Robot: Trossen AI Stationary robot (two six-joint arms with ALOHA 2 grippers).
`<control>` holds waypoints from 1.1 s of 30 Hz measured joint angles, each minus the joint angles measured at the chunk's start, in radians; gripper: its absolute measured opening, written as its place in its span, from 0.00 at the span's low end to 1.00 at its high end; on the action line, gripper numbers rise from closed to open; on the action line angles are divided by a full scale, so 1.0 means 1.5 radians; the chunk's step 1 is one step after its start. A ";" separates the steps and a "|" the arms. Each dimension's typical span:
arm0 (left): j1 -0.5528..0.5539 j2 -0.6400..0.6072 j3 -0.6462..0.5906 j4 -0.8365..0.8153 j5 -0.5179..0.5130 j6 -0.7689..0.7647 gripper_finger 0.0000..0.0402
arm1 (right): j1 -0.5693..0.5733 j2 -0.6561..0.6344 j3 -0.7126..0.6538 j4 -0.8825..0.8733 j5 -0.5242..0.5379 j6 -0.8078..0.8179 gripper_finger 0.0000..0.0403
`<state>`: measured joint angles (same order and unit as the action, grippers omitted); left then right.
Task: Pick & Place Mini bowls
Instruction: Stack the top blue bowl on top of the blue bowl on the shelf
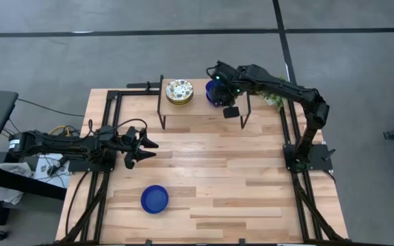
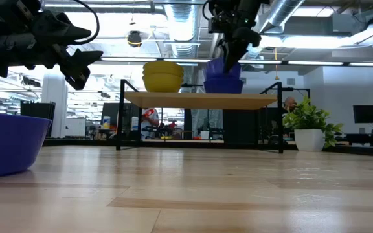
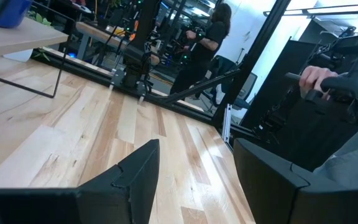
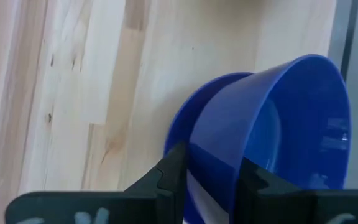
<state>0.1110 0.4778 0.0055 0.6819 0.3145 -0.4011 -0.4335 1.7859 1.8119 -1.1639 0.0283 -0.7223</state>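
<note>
Right tool (image 4: 207, 180) pinching glossy round blue bowl (image 4: 272, 137), wooden shelf (image 1: 197, 106)

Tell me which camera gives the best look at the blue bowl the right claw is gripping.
The right wrist view: the tilted blue bowl fills it, rim pinched by the right claw above another blue bowl. The high view mostly hides it under the arm; the low view shows it small on the shelf; the left wrist view doesn't clearly show it.

left gripper (image 1: 144, 151): spread, hovering | right gripper (image 1: 219, 93): clamped, arm outstretched
</note>
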 joint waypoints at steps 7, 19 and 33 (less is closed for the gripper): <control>0.000 0.000 0.000 0.000 0.000 0.000 0.51 | 0.001 0.000 0.008 -0.010 -0.001 0.000 0.17; 0.000 0.000 0.000 0.000 0.000 0.000 0.51 | 0.001 0.000 0.008 -0.010 -0.007 0.005 0.19; 0.000 0.000 0.000 0.000 0.000 0.000 0.51 | 0.001 0.000 0.008 -0.010 0.002 0.011 0.45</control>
<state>0.1111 0.4778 0.0055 0.6819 0.3145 -0.4007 -0.4328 1.7855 1.8240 -1.1786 0.0316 -0.7062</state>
